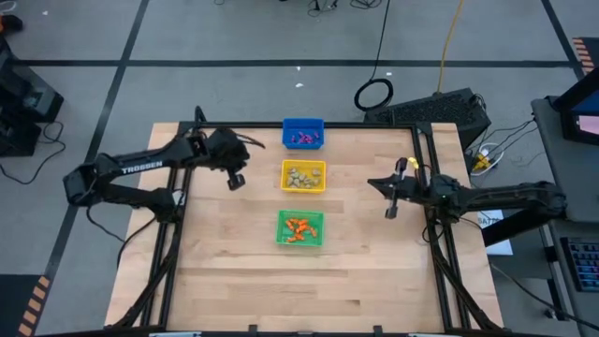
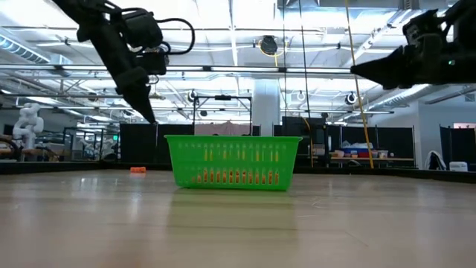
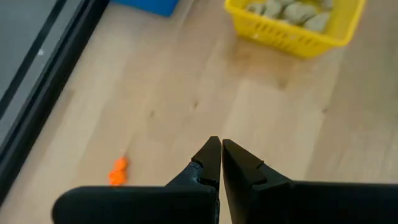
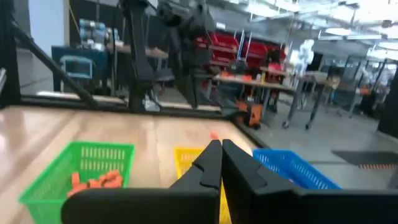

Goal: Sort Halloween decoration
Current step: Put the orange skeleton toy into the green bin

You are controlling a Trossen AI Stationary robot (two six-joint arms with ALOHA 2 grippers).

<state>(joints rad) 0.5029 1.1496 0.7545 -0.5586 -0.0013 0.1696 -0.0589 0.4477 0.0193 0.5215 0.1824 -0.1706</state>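
Pale wood table framed by black rails, with three bins in a row down the middle: blue bin holding purple trinkets, yellow bin holding beige trinkets, green bin holding orange trinkets. One stray orange trinket loose on the wood near the left rail, below the left gripper, fingers together and raised off the table; right gripper likewise pressed together, aloft near the right rail. Beyond, grey floor with cables and what looks like a workshop hall with benches and racks, dimly seen.
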